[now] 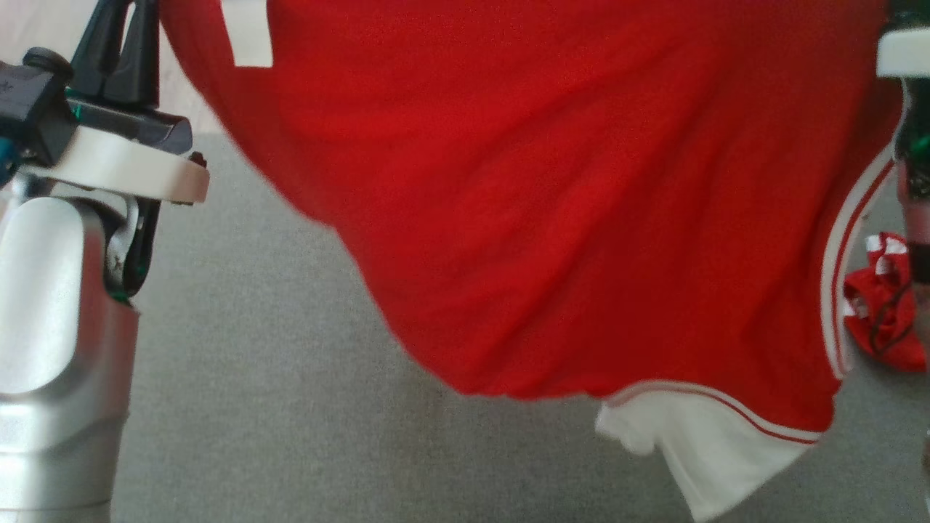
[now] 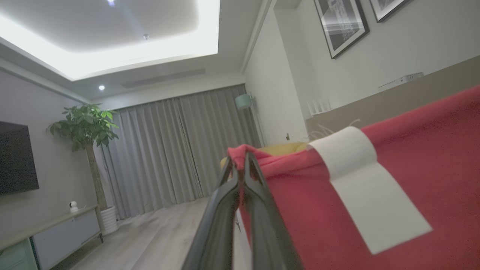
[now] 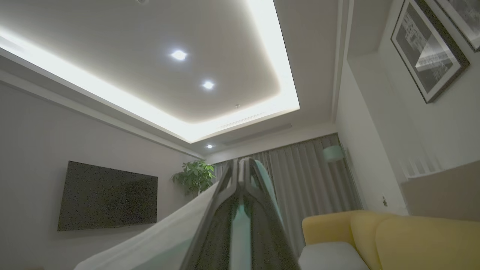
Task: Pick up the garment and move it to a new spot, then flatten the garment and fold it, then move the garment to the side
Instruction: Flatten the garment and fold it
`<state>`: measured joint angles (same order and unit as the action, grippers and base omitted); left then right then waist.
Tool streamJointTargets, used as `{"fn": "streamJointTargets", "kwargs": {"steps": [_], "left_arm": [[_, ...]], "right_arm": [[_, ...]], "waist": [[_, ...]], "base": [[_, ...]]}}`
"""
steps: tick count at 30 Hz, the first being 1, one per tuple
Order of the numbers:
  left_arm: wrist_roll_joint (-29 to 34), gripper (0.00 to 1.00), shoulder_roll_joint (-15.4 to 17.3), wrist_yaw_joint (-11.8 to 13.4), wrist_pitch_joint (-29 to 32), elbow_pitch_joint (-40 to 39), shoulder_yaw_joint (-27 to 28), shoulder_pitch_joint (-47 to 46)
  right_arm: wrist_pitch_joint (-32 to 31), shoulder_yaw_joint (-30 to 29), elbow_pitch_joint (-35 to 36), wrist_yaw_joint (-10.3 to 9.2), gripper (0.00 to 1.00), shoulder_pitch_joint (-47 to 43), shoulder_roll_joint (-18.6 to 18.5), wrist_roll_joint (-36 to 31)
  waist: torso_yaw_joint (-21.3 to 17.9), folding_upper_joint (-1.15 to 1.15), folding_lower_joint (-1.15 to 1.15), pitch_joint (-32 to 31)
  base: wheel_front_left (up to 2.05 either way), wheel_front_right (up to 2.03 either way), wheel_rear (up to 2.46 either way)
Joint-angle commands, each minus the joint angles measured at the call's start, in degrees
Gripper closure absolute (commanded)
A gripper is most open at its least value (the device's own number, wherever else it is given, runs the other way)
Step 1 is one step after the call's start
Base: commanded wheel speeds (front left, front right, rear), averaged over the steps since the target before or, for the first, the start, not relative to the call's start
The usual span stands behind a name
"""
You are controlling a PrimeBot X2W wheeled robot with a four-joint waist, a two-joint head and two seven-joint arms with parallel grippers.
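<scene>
Red garment (image 1: 581, 218) with white trim and a white patch (image 2: 367, 187) is held up in the air, spread wide above the grey floor (image 1: 254, 378), with its white lower part hanging lowest. One top corner is pinched in the left gripper (image 2: 240, 161), jaws clenched on bunched red cloth. The right gripper (image 3: 242, 165) is clenched as well, a pale cloth edge of the garment caught at its fingers. A smaller red-and-white item (image 1: 883, 305) is seen lying on the floor at right, apart from the garment
</scene>
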<state>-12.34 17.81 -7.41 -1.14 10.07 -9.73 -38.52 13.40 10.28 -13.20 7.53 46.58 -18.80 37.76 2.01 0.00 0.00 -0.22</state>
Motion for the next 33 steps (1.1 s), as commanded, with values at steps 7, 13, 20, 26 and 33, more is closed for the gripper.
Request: {"fn": "streamJointTargets", "kwargs": {"steps": [7,13,20,26,33], "left_arm": [[1.0,1.0,0.9,3.2,-1.3,7.3,1.5,-11.6],[3.3,1.0,0.0,5.6,-9.5,15.4,1.8,-25.2],[0.8,1.0,-2.8,6.2,-13.4,23.7,3.1,-21.7],[-1.0,1.0,-6.7,6.0,-13.8,24.6,4.5,-9.2],[-2.6,1.0,-12.5,4.6,-13.8,23.9,8.7,12.5]], "right_arm": [[0.7,1.2,-10.6,-0.04,1.0,16.3,1.3,-6.0],[1.6,-3.5,-14.8,-0.04,1.0,30.4,3.4,-11.0],[1.6,-4.8,-14.0,-0.04,1.0,23.1,2.9,-10.8],[1.6,-3.6,-11.2,-0.04,1.0,6.0,2.1,-5.3],[1.6,-4.2,-7.9,-0.04,1.0,-21.4,3.6,1.9]], "waist": [[-0.5,0.0,0.0,10.7],[-1.5,0.0,0.0,16.0],[-2.0,0.0,0.0,17.0],[-2.1,0.0,0.0,17.0],[-3.7,0.0,0.0,15.2]], "base": [[0.0,0.0,0.0],[0.0,0.0,0.0],[0.0,0.0,0.0],[0.0,0.0,0.0],[0.0,0.0,0.0]]}}
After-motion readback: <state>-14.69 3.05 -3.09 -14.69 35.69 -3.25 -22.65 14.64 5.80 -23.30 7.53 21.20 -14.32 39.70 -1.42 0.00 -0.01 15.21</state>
